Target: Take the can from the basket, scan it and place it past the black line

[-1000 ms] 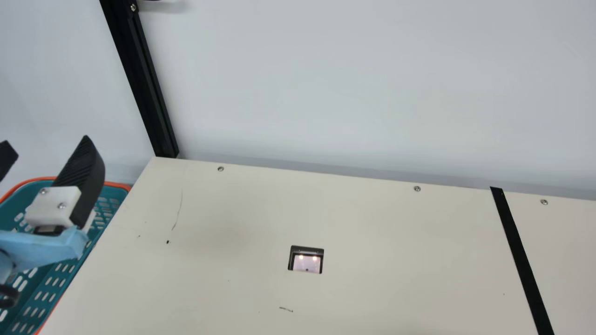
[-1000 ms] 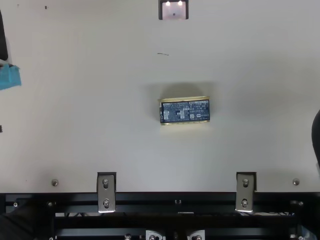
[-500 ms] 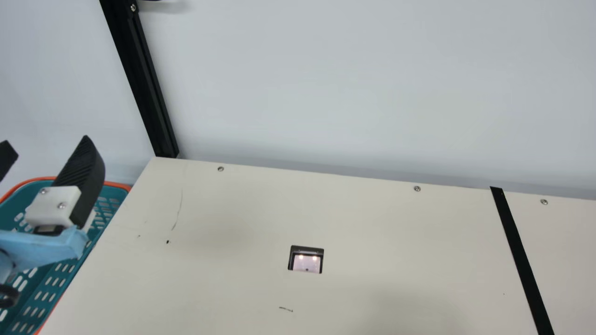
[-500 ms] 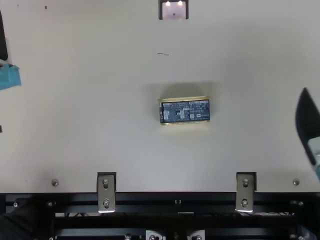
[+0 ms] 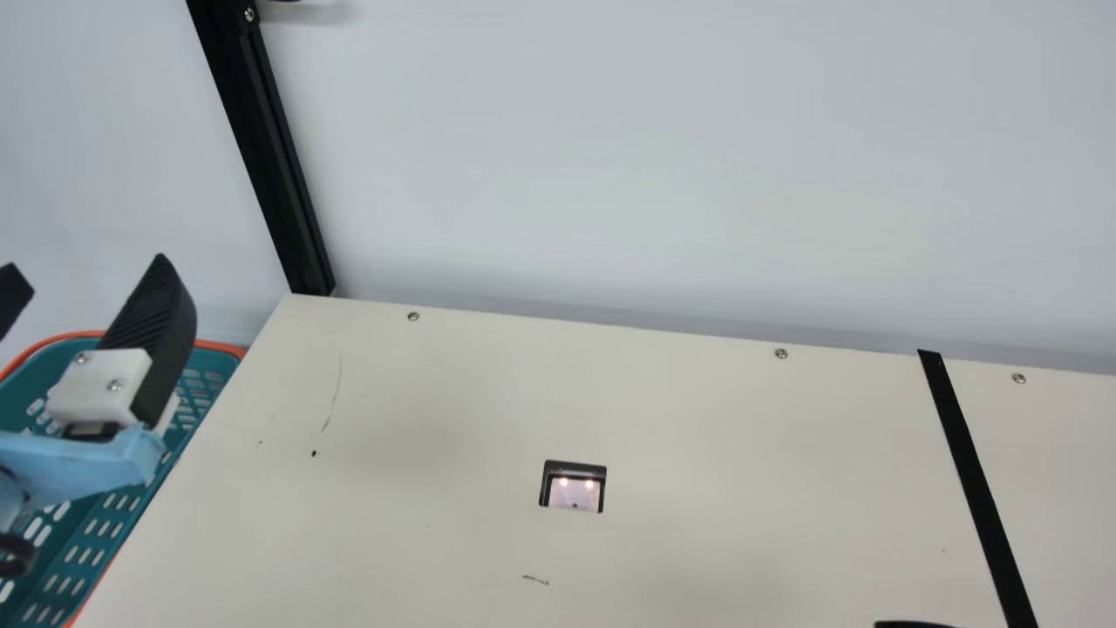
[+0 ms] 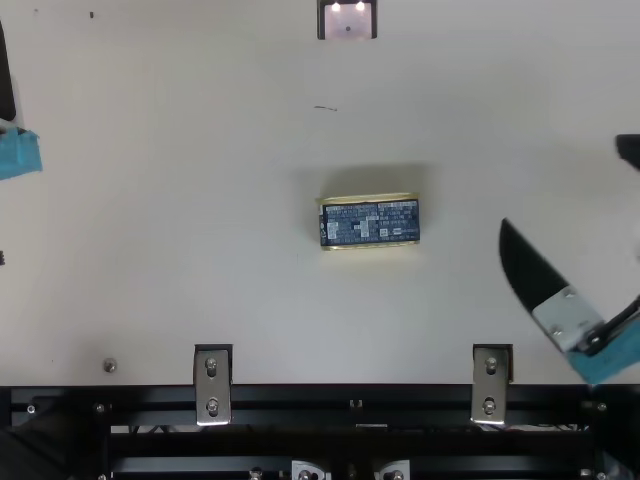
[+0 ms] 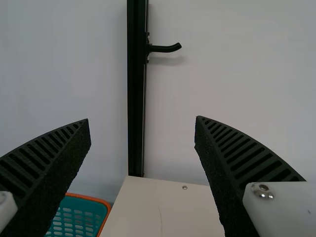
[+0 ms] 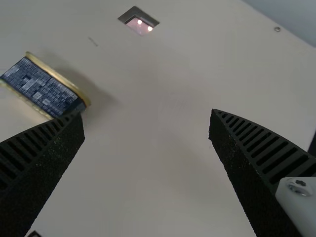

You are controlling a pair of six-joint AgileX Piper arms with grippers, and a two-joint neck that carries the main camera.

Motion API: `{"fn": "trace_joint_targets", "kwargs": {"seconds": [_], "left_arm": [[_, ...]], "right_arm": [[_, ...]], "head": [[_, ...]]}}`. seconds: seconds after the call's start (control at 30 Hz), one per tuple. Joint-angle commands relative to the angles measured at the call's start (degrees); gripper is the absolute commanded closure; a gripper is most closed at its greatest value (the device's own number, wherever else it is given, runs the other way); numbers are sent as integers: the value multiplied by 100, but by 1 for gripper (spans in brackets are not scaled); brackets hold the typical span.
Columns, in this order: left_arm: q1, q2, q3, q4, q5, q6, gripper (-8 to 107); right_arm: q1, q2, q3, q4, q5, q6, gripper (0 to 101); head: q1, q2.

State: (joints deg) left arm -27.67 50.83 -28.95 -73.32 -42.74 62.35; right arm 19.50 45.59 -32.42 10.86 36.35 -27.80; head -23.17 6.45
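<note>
**Can [image 6: 370, 223] on worktop [image 5: 392, 541], both claws open**

Can lies on the worktop, dark blue printed face up, gold edges, long edges running roughly along the robot's front rail [image 6: 300, 396]. It's on the robot's side of the scanner [image 5: 574, 494], which is set into the worktop with two small lights lit. Black line [image 5: 972, 475] is well over to the robot's right; can is on the near side of it, not past it.

Right claw [image 6: 562, 181]: fingers spread wide, nothing between them, to the right of the can and apart from it. Right wrist view has can and scanner both ahead.

Left claw [image 5: 87, 266]: fingers wide apart too, holding nothing, out by the basket [image 5: 218, 346], which is teal, slotted, orange-rimmed, beside the worktop's left edge. Black post [image 5: 270, 157] at the worktop's far left corner, pale wall [image 5: 654, 157] behind.
</note>
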Motion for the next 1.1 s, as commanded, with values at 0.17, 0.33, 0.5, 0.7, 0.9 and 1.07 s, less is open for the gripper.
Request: {"fn": "trace_joint_targets", "kwargs": {"seconds": [0.17,0.33,0.5,0.7,0.9,1.07], "left_arm": [[0,0,0,0,0,0,9],[0,0,0,0,0,0,9],[0,0,0,0,0,0,9],[0,0,0,0,0,0,9],[0,0,0,0,0,0,9],[0,0,0,0,0,0,9]], "right_arm": [[158,419,-243,409,554,-1040,0],[224,636,-355,553,893,-1716,0],[278,803,-372,538,1007,-2258,0],[380,981,-305,536,841,-2764,0],[565,1211,-270,613,578,-3196,0],[735,1451,-281,715,398,-3559,0]], "head": [[-183,-93],[-183,-93],[-183,-93],[-183,-93],[-183,-93],[-183,-93]]}}
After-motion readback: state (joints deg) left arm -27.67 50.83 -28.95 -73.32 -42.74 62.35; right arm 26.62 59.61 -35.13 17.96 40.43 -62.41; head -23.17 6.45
